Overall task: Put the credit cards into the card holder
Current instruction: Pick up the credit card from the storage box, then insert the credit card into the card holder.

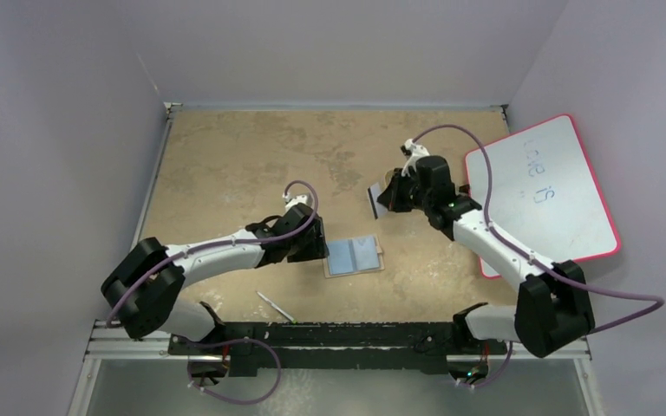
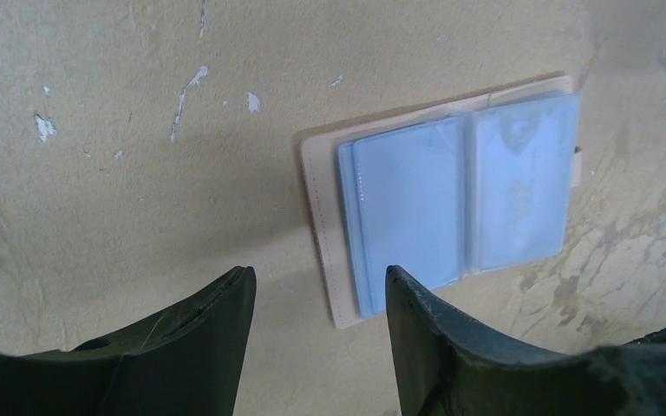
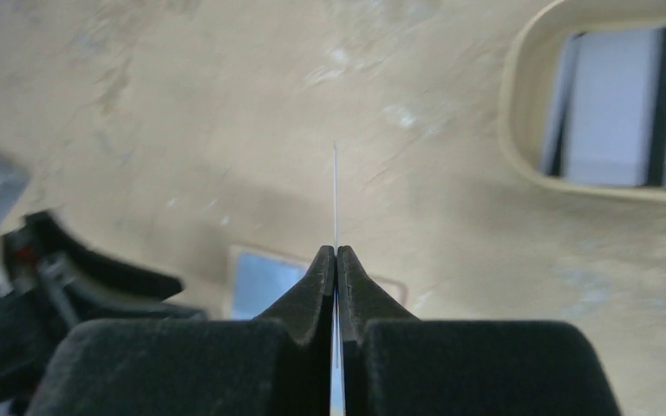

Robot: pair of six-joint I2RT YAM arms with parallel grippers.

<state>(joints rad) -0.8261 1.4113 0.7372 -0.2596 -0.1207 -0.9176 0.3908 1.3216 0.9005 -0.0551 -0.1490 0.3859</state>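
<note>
Credit card (image 3: 336, 195) | pinched edge-on in right gripper (image 3: 336, 254) | left gripper (image 2: 317, 276) spread beside open card holder (image 2: 451, 195) | advice: align card with pocket mouth, slide flat

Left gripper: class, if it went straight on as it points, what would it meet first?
Likely the near edge of the open tan leather card holder with blue-grey pockets; depth is unclear.

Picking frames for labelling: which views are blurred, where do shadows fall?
Right wrist view: smeared, worst at left edge; the card in the right gripper shows as a thin line. Left wrist view: crisp, soft shadow left of the card holder. Top view: sharp.
</note>
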